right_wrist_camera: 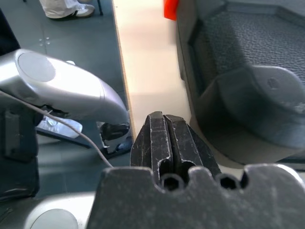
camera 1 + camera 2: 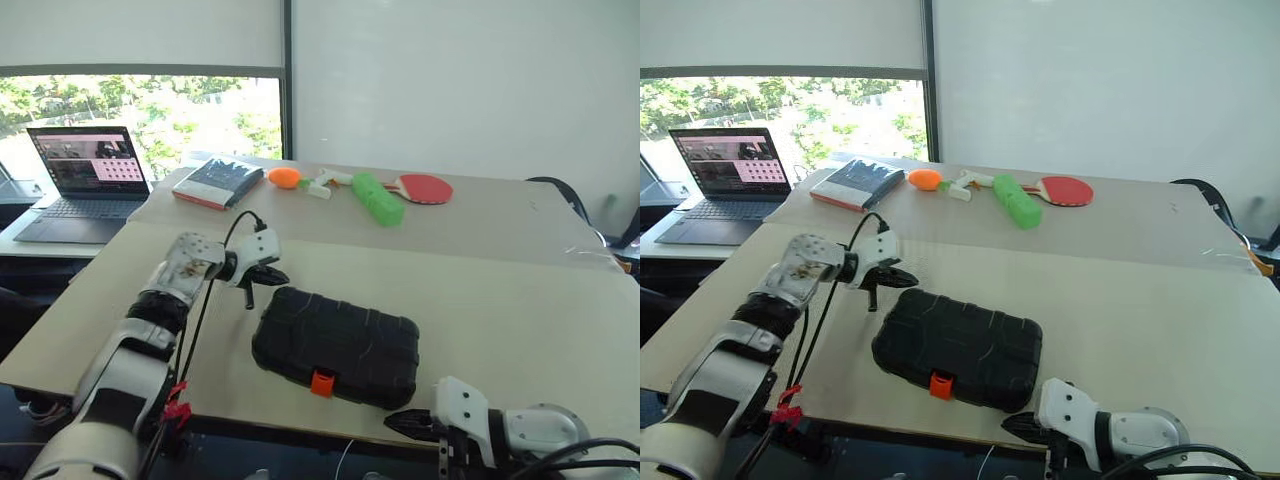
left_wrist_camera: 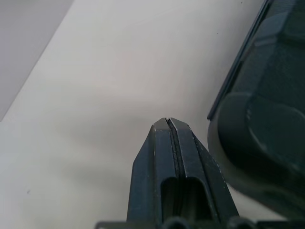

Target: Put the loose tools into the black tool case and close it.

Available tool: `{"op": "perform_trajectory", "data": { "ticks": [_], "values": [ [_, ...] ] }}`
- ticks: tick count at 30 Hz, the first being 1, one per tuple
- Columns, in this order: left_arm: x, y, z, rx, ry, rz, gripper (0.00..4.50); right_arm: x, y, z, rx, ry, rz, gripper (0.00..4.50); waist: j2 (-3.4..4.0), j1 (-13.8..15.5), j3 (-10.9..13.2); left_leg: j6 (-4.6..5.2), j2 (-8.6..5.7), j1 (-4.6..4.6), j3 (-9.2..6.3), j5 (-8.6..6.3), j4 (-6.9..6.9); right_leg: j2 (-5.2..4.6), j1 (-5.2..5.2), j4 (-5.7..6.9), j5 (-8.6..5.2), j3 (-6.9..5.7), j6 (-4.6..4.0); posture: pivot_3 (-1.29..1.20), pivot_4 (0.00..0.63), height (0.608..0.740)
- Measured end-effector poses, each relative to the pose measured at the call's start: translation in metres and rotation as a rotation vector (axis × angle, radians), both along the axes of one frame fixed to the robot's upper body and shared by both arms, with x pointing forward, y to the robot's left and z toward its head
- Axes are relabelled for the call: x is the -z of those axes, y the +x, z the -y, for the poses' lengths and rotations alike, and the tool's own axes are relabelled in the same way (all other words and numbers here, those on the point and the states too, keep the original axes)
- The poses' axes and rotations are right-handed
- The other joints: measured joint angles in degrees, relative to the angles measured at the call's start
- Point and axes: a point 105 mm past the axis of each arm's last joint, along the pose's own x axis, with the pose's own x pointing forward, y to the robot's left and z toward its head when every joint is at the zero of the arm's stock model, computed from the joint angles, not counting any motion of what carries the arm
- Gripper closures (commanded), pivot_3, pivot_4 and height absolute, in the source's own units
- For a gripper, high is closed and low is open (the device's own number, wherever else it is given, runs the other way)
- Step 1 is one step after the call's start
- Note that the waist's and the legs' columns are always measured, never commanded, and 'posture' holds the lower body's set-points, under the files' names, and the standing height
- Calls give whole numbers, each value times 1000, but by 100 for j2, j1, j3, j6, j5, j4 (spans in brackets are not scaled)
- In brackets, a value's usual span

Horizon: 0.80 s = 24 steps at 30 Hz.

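The black tool case [image 2: 335, 345] lies closed and flat near the table's front edge, its orange latch [image 2: 321, 383] facing me. The loose tools are out of view. My left gripper [image 2: 275, 275] hovers just off the case's far left corner, shut with nothing between its fingers; the left wrist view has its closed fingertips [image 3: 167, 123] over bare table beside the case's corner [image 3: 267, 119]. My right gripper [image 2: 400, 424] is shut and empty at the table's front edge, right of the latch, pointing towards the case [image 1: 248, 71].
At the back of the table lie a dark book [image 2: 218, 183], an orange ball [image 2: 285, 178], a green cylinder [image 2: 377, 198] and a red paddle [image 2: 425, 188]. A laptop [image 2: 85, 175] stands open on a lower desk at the far left.
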Motion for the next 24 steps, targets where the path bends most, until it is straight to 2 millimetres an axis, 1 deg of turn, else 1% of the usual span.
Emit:
{"op": "perform_trajectory", "data": {
  "ticks": [3,6,9,11,14,16,18,20,22,24],
  "values": [
    [3,0,3,18,6,-11,4469,1,7,1,11,-14,4,4500,-2,-20,1,0,1,0,-1,0,0,1,-1,2,0,0,0,0,150,736],
    [3,-9,-1,77,29,-43,4469,0,18,5,37,-28,24,4500,-1,-57,1,0,1,1,-1,0,1,0,-1,4,0,1,0,0,150,736],
    [10,-24,-9,139,66,-99,4469,-5,38,18,116,-45,71,4500,0,-85,0,-1,2,2,0,0,0,0,-2,8,0,1,0,0,150,736],
    [16,-29,-15,145,81,-113,4469,-11,46,26,149,-57,101,4500,0,-85,1,0,3,2,-3,0,0,0,-2,9,0,0,0,0,150,736],
    [18,-29,-23,117,93,-122,4469,-12,46,29,151,-64,106,4500,0,-73,1,0,3,-1,-6,0,0,0,-3,9,0,-1,0,0,150,736],
    [13,-26,-25,86,69,-124,4469,-11,41,28,131,-59,84,4500,0,-64,1,0,2,-3,-6,0,1,-1,-3,9,0,-1,1,0,150,736],
    [-5,-21,-25,54,11,-117,4469,-10,29,23,81,-41,40,4500,-2,-36,2,0,2,-6,-10,0,3,-1,-2,8,1,-4,2,0,150,736],
    [-33,-22,-16,77,-71,-107,4469,-10,20,17,31,-18,-1,4500,-2,-20,3,0,2,-8,-10,0,5,-2,-1,7,2,-4,5,0,150,736],
    [-60,-29,2,152,-135,-96,4469,-13,14,13,-8,-1,-16,4500,-2,-7,2,0,0,-5,-11,0,6,-4,3,7,2,-4,7,0,150,736],
    [-73,-44,24,259,-172,-139,4469,-14,12,10,-28,6,-27,4500,0,-5,1,0,0,-1,-11,0,6,-4,6,8,1,-4,7,0,150,736]
  ]
}}
